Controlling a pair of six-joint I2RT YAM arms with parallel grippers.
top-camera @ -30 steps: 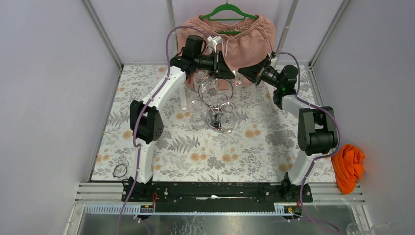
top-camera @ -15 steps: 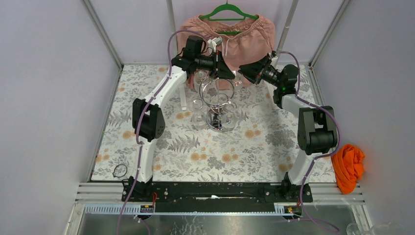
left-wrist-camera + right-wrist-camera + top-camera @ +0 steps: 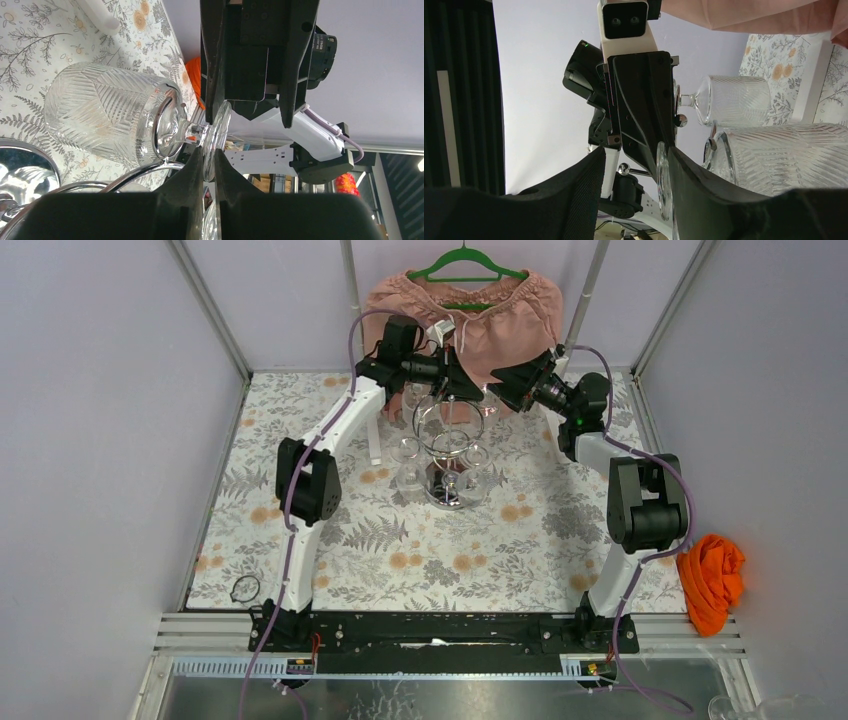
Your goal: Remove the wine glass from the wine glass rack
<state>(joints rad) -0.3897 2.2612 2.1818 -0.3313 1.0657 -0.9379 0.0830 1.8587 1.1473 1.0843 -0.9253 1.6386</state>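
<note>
- Left fingers (image 3: 462,383) and right fingers (image 3: 503,383) are meeting over the wine glass rack (image 3: 447,445) at the upper centre of the overhead frame, above the floral tabletop (image 3: 520,540). Their state is not readable from here.
- Left wrist view: the left fingers are pinching the foot of the wine glass (image 3: 105,117) at frame centre, while its stem is sitting inside a chrome loop (image 3: 162,131).
- Right wrist view: the right fingers are standing spread, straddling that foot at lower centre without gripping it.
- Judging by this, the robot is working on unhooking. The next move is calling for sliding the stem out through the loop's opening, clear of the neighbouring glass (image 3: 734,100).
</note>
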